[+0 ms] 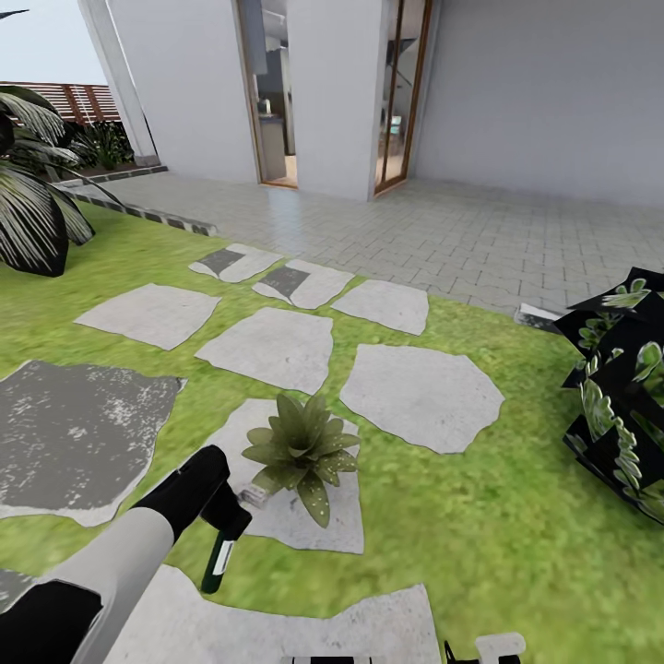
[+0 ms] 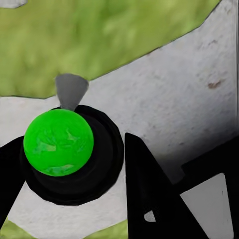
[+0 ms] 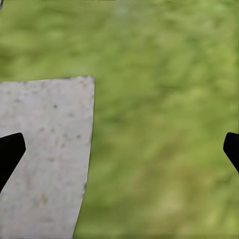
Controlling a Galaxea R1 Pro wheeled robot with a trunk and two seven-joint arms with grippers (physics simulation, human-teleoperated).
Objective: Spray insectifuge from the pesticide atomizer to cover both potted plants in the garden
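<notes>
Now the spray bottle (image 1: 219,560) hangs in my left claw (image 1: 227,527), which is closed around it, just beside the potted plant (image 1: 302,450) on its stepping stone (image 1: 337,516). To do this well, I should turn the nozzle toward the leaves and sweep across the whole rosette. My right claw (image 3: 119,149) is spread wide and empty, over grass (image 3: 164,99).

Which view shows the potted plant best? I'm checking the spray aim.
The head view: the plant sits whole on a stepping stone, beside the left gripper holding the atomizer. Wrist views show stone and grass.
</notes>
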